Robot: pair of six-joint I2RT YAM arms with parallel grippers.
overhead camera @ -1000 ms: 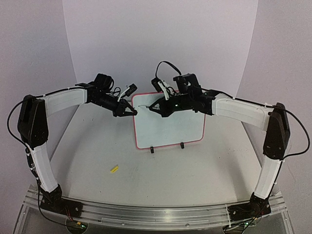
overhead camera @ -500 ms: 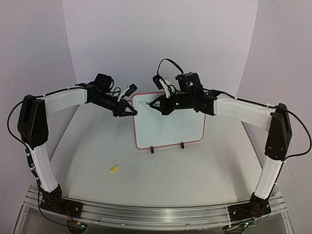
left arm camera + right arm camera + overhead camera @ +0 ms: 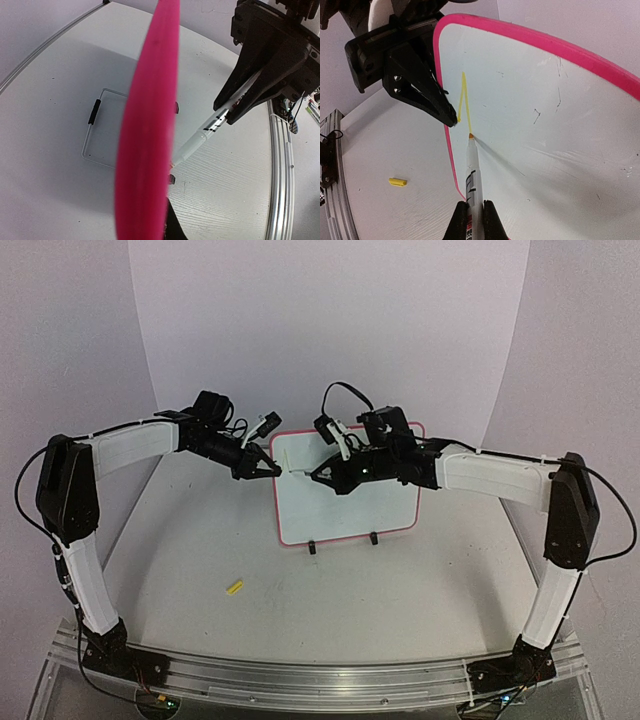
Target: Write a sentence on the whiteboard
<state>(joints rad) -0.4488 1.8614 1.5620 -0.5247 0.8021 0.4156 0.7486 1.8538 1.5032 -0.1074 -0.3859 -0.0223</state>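
The whiteboard (image 3: 345, 518) stands upright mid-table on two black feet, its frame pink (image 3: 147, 125). My left gripper (image 3: 272, 468) is shut on its left edge, and its dark fingers (image 3: 440, 107) show there in the right wrist view. My right gripper (image 3: 474, 215) is shut on a white marker (image 3: 472, 170), whose orange tip touches the board (image 3: 545, 110) near its upper left. Of the sentence, two yellow strokes (image 3: 463, 97) meet in a narrow peak just above the tip. The left wrist view shows the marker (image 3: 200, 140) held by the right gripper (image 3: 240, 100).
A small yellow marker cap (image 3: 235, 587) lies on the table front-left of the board, also in the right wrist view (image 3: 397, 182). A thin wire frame with a black sleeve (image 3: 94, 111) lies behind the board. An aluminium rail (image 3: 320, 680) runs along the near edge.
My right gripper has drawn the marker tip down and slightly right on the board, below the top-left corner. The left arm and the board have not moved.
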